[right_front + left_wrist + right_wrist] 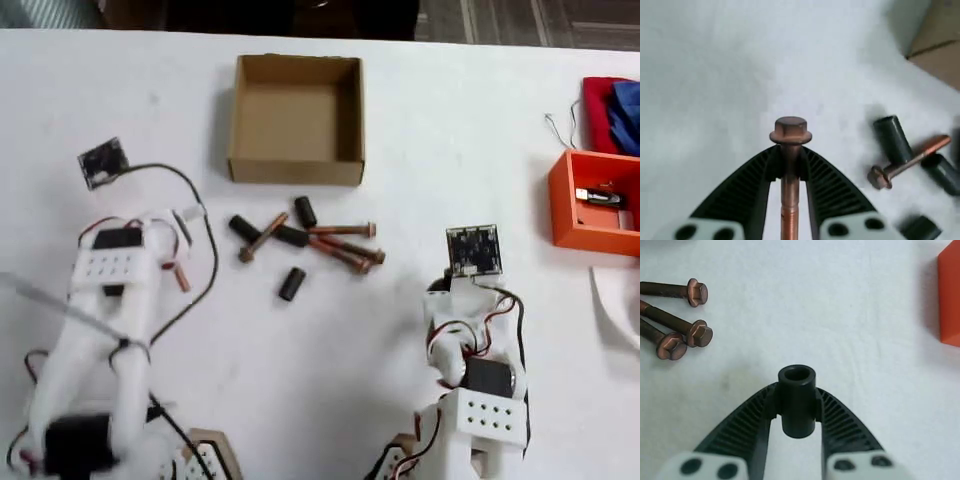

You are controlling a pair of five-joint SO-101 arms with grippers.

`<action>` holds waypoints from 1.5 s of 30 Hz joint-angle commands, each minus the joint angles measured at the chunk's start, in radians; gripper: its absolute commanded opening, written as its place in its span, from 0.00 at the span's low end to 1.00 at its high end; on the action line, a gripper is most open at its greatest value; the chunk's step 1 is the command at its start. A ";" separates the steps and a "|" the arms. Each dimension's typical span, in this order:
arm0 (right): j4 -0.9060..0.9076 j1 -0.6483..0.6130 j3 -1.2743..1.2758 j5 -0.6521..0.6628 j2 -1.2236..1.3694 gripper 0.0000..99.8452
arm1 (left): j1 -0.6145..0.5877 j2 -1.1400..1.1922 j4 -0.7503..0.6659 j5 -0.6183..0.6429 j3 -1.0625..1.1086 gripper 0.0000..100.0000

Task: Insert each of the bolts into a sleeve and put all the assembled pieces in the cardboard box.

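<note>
left arm is stretching up the left side of the white table, wrist bending in toward the middle. the left gripper is clamping narrow on a copper bolt: the shaft is running between the ribbed black fingers and the hex head is poking out just past the tips, above bare tabletop. from above, that bolt is peeking out beside the white wrist, apart from the pile.

right arm is sitting folded at the lower right of the table. the right gripper is squeezing a black sleeve, which is standing between the fingertips with its open bore facing the camera.

between the two arms, the loose parts are lying in a cluster just in front of the cardboard box: loose bolts are crossing each other, with loose sleeves scattered around them, one touching a bolt's shaft. the right wrist view is catching three bolt heads side by side, well off to one side of the held sleeve.

the cardboard box is sitting open at the far side, nothing showing inside. an orange box is resting at the table's right edge.
</note>
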 commanded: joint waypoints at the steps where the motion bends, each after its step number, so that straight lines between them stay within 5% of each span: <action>1: 0.001 -0.008 -0.021 0.000 -0.021 0.02 | 0.011 -0.146 0.087 -0.385 -0.007 0.03; 4: 0.001 -0.008 -0.021 0.000 -0.021 0.02 | 0.035 -0.140 0.054 -0.551 0.018 0.03; 12: 0.001 -0.008 -0.021 0.000 -0.021 0.02 | 0.034 0.186 0.089 -0.549 -0.087 0.02; 20: 0.001 -0.008 -0.021 0.000 -0.021 0.02 | 0.041 0.459 0.331 -0.560 -0.432 0.03; 27: 0.001 -0.008 -0.021 0.000 -0.022 0.02 | 0.040 0.611 0.374 -0.628 -0.487 0.20; 45: 0.001 -0.007 -0.021 0.000 -0.022 0.02 | 0.041 0.706 0.354 -0.629 -0.565 0.11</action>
